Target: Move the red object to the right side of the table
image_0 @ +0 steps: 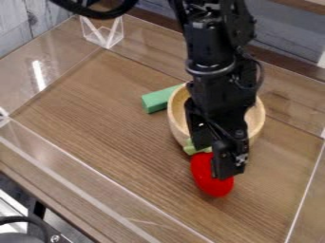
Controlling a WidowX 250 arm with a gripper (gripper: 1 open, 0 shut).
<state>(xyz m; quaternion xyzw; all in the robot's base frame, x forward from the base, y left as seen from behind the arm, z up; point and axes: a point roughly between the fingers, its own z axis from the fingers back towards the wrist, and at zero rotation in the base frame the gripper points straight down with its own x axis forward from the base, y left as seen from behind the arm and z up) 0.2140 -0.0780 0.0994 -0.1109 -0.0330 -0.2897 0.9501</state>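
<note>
- Landmark: wooden bowl (250, 126). Red object (211, 178) lies on the table (95, 132) on the bowl's near side, leafy stem toward the bowl; green block (159, 98) just beside the bowl's left side in the view.
- Gripper (218, 158): jaws spread, low over the stem end of the red object, partly hiding it. No grip seen; contact cannot be told.
- Step in hand, as judged: lining up for the grasp, transport not begun.
- Advised: centre the jaws over the rounded body rather than the soft-looking leaves, one finger each side, then lower straight down.
- Close gently; a smooth round body may squirt or roll out from an off-centre pinch.
- Keep the fingers off the bowl's near rim, or it may be shoved.
- Check the hold with a small lift before carrying sideways.
</note>
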